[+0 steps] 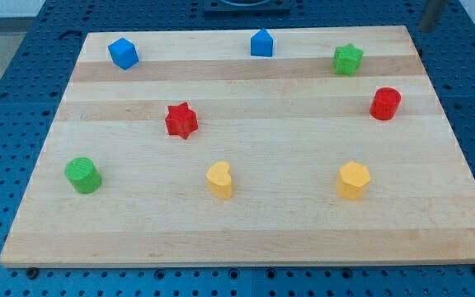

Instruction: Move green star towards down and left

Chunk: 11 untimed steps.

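Standing near the desk's far right corner: green star, one item, the piece to be shifted down and left.

Position: just below and to the left of what appears to be the rod's tip, a blurred grey shaft at the view's top right, off the board. Tip and star are apart, not touching.

Handling, as judged: small, rigid, light, likely to slide readily on smooth wood. The pointed outline may make it spin if struck off-centre. Best contact is its upper right side, pressing through the middle.

Arm pose: only the shaft's lower end shows, slightly tilted and clear of the desk edge. No fingers are fitted, so there is nothing to open or close; the arm pushes only.

Other stock, relative to the tip:
- red cylinder, below and slightly left
- blue block, well left
- yellow hexagon, far below
- red star, far down-left, off the intended path
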Each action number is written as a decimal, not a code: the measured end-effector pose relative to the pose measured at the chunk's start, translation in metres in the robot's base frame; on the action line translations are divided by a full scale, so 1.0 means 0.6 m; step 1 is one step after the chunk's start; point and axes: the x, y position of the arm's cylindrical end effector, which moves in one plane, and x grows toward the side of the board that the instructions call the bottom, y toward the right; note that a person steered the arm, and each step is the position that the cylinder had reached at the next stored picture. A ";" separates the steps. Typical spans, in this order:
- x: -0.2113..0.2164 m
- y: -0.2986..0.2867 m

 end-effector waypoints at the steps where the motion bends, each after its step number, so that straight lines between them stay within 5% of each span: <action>1: -0.011 -0.015; 5: -0.002 -0.094; 6: 0.059 -0.101; 9: 0.153 -0.353; 11: 0.194 -0.267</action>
